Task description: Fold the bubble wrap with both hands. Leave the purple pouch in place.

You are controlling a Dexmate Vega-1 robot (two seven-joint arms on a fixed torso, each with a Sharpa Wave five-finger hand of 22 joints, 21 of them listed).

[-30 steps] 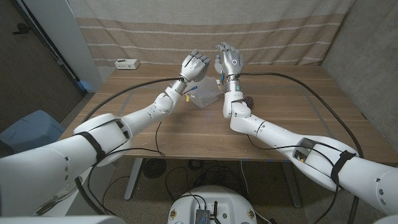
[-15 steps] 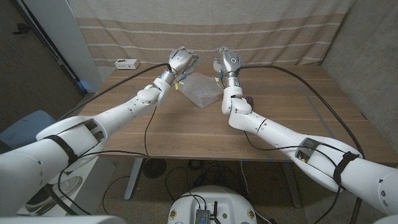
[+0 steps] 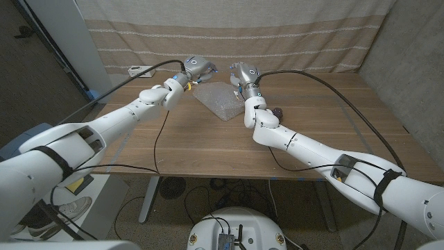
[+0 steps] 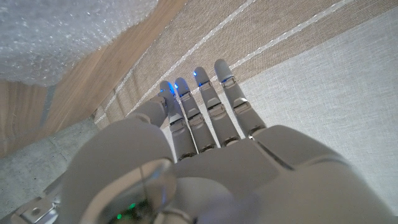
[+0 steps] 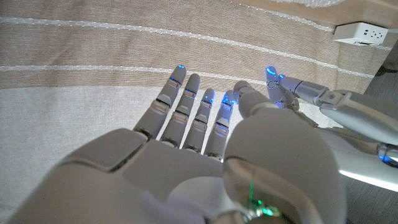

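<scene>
The bubble wrap [image 3: 218, 102] lies spread on the tabletop [image 3: 312, 149] at upper centre, the purple pouch [image 3: 277, 111] just right of it. Above its far edge, the left hand [image 3: 196, 68] and right hand [image 3: 243, 72] hover empty, fingers extended. Next, both must drop and pinch that edge.

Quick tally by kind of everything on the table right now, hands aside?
Bubble wrap sheet: 1
Purple pouch, partly hidden behind the right arm: 1
White power strip at the far left edge: 1
Total: 3
</scene>
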